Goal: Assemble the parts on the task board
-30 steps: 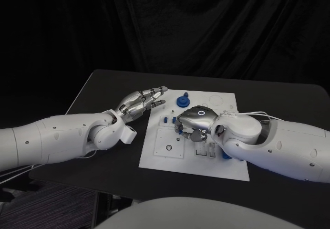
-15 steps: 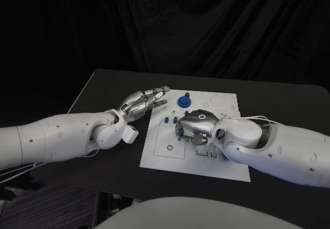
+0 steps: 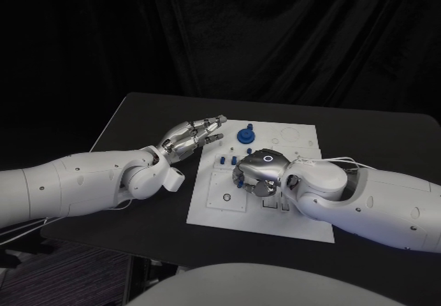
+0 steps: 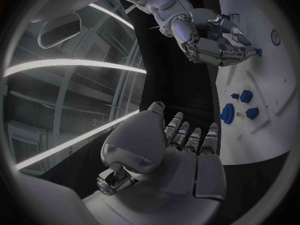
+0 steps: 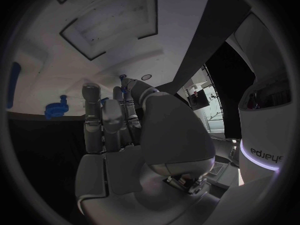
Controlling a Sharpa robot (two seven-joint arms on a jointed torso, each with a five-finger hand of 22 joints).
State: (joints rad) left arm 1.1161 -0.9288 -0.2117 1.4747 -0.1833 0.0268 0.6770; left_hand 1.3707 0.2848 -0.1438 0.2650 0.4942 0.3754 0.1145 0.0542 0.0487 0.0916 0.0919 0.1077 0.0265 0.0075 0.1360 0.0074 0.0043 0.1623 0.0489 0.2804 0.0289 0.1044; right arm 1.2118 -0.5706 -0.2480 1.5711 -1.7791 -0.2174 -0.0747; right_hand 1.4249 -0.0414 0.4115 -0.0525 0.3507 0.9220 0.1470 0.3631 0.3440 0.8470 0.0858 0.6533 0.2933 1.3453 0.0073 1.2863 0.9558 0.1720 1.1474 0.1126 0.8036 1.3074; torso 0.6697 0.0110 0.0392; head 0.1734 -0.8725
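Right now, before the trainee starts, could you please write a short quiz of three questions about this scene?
1. True or false: the left hand holds a blue part.
2. Which hand is over the middle of the task board? A. the left hand B. the right hand
3. Fill in: seen from the robot, the large round blue part stands near the board's ___ edge (near or far).

Key: 1 false, its fingers are apart and hold nothing. 2 B. 3 far.
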